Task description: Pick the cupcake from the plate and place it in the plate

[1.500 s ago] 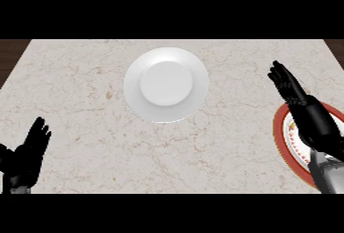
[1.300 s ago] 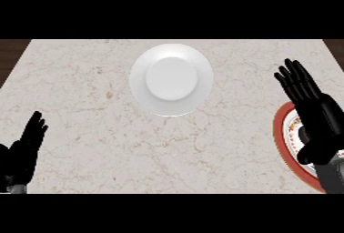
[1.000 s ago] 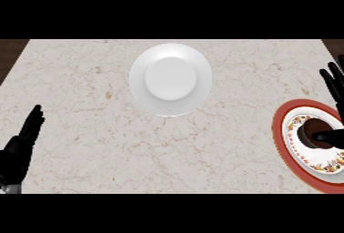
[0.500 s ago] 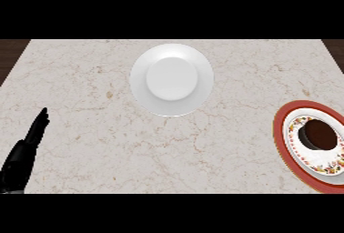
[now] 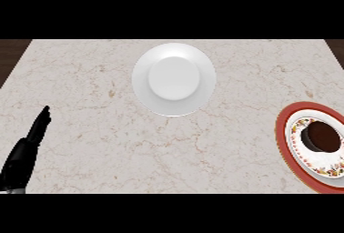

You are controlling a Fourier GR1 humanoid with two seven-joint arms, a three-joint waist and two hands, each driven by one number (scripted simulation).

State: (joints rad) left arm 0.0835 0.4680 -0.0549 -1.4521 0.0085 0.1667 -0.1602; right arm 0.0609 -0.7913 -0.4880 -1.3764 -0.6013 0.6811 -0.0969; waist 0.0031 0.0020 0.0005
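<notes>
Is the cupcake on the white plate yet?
No, the cupcake sits on the red-rimmed plate at the counter's right edge, while the white plate holds nothing.

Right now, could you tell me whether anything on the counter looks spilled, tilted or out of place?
Nothing stands out. The cupcake sits on the red-rimmed plate at the right edge, the white plate lies flat, and the left hand rests open.
</notes>
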